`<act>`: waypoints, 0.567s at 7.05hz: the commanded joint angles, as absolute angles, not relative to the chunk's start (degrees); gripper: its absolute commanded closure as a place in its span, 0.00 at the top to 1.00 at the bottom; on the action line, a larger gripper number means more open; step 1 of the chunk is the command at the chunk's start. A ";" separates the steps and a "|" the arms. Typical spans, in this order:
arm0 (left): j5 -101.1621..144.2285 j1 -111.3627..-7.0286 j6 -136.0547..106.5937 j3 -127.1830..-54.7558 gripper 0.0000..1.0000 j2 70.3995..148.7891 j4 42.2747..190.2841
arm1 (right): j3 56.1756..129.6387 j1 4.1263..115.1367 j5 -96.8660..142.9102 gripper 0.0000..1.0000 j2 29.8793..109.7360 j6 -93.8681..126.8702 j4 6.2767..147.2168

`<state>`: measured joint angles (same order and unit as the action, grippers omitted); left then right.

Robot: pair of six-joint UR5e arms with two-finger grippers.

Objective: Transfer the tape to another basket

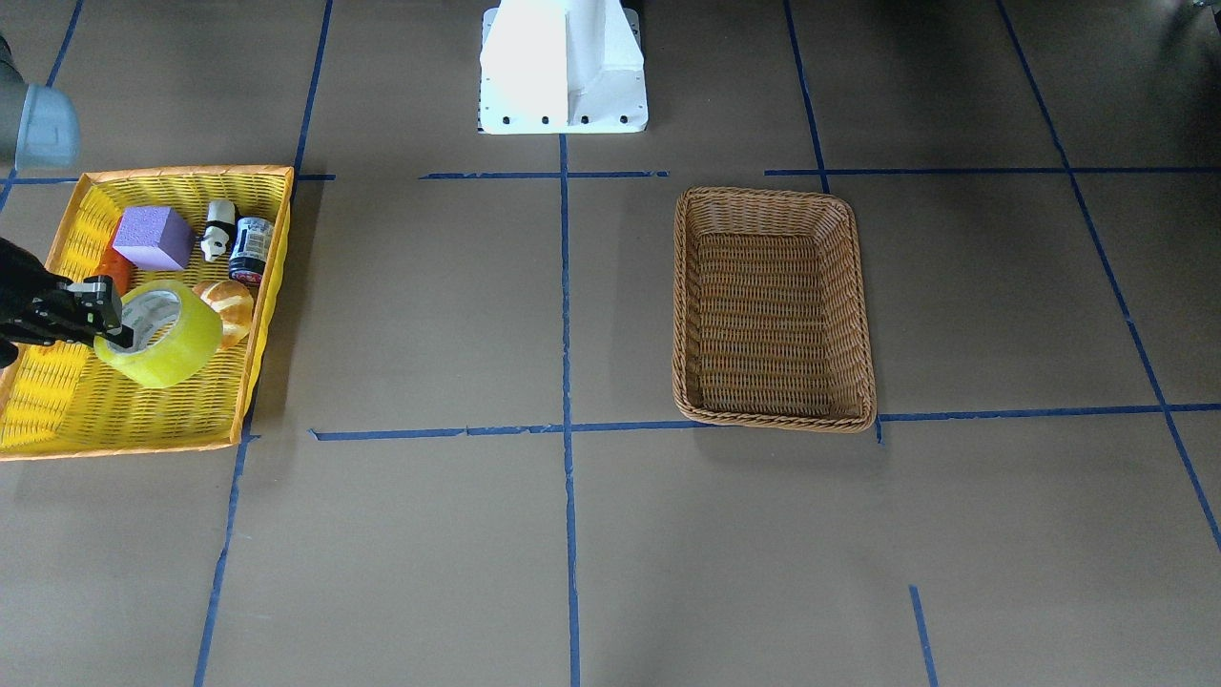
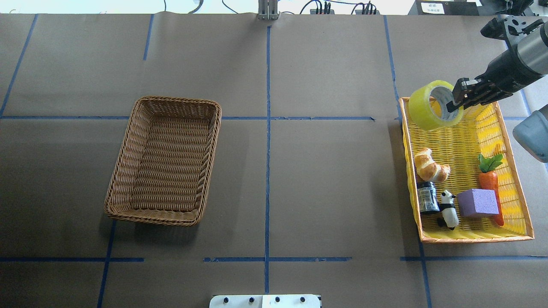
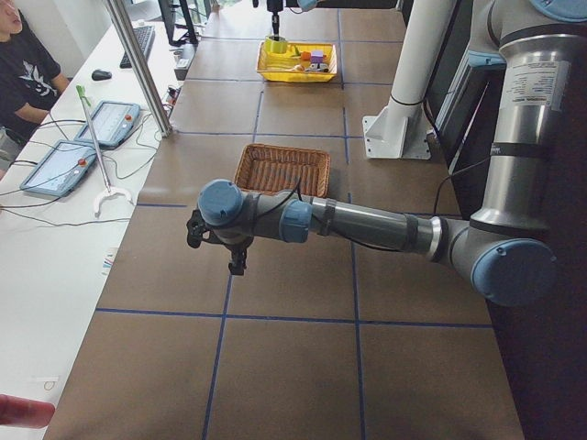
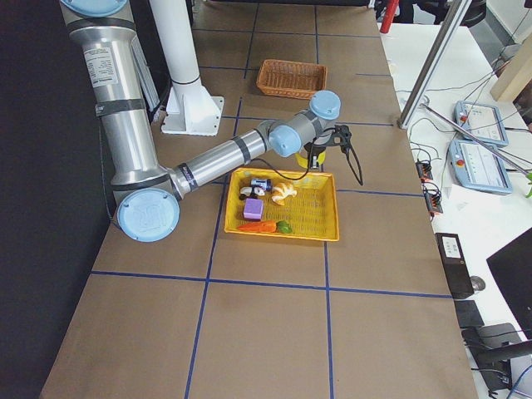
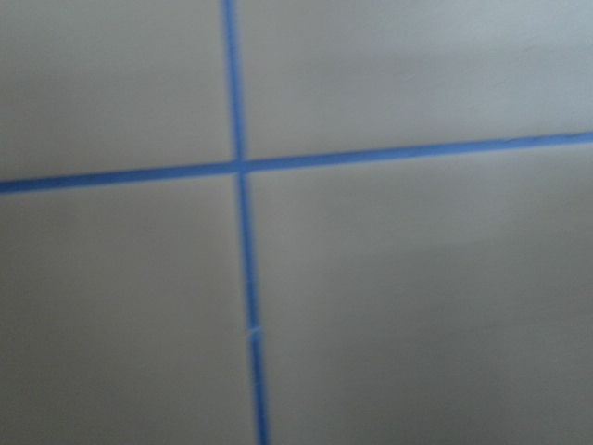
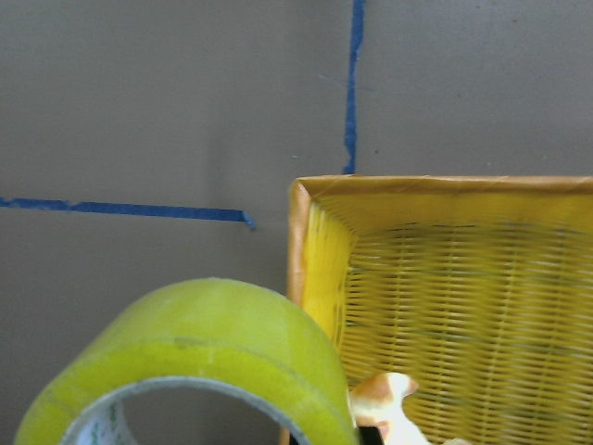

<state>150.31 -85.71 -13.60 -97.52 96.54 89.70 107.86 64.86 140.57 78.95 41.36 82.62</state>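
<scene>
The tape (image 2: 430, 112) is a yellow-green roll with a grey-white core. My right gripper (image 2: 453, 105) is shut on its wall, one finger inside the core, and holds it tilted above the far corner of the yellow tray (image 2: 475, 238). The tape also shows in the front view (image 1: 167, 334) and low in the right wrist view (image 6: 204, 352). The brown wicker basket (image 2: 180, 100) stands empty on the table's other half. My left gripper (image 3: 237, 266) shows only in the exterior left view, hanging over bare table away from the basket; I cannot tell whether it is open or shut.
The yellow tray holds a croissant (image 2: 430, 167), a dark can (image 2: 427, 197), a panda figure (image 2: 448, 208), a purple block (image 2: 477, 203) and a carrot (image 2: 490, 182). Blue tape lines cross the brown paper. The white robot base (image 1: 563, 67) stands at the table's edge.
</scene>
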 commanded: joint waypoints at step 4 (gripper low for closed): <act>149.86 -64.98 -74.97 -104.15 1.00 113.93 114.23 | 121.21 63.30 144.40 0.00 80.94 79.99 62.64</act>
<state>150.31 -69.29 -62.62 -104.03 107.83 109.67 120.48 64.47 144.32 80.53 63.89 75.59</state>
